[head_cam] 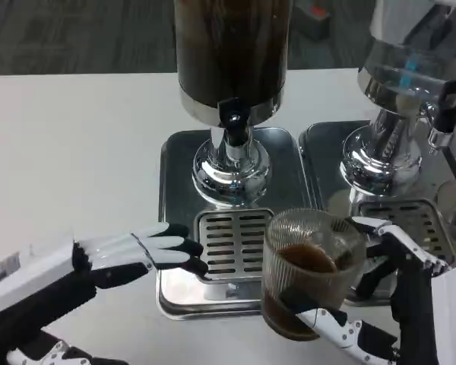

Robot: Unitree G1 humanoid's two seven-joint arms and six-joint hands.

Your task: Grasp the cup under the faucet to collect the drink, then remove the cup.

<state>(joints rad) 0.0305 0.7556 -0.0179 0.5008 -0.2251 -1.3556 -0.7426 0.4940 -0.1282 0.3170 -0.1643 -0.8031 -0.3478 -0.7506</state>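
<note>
A ribbed clear glass cup (308, 270) holding dark drink sits in my right hand (395, 304), which grips it from the right, thumb below and fingers behind. The cup is in front of and to the right of the drip grate (232, 242), off from under the black faucet (234, 118) of the dark-drink dispenser (232, 53). My left hand (114, 258) is held open in the air at the left, its fingertips above the steel tray's (178, 163) left side by the grate, holding nothing.
A second dispenser (399, 91) on its own steel tray (327, 144) stands at the right, with a drip grate (410, 220) just behind my right hand. White table stretches out to the left.
</note>
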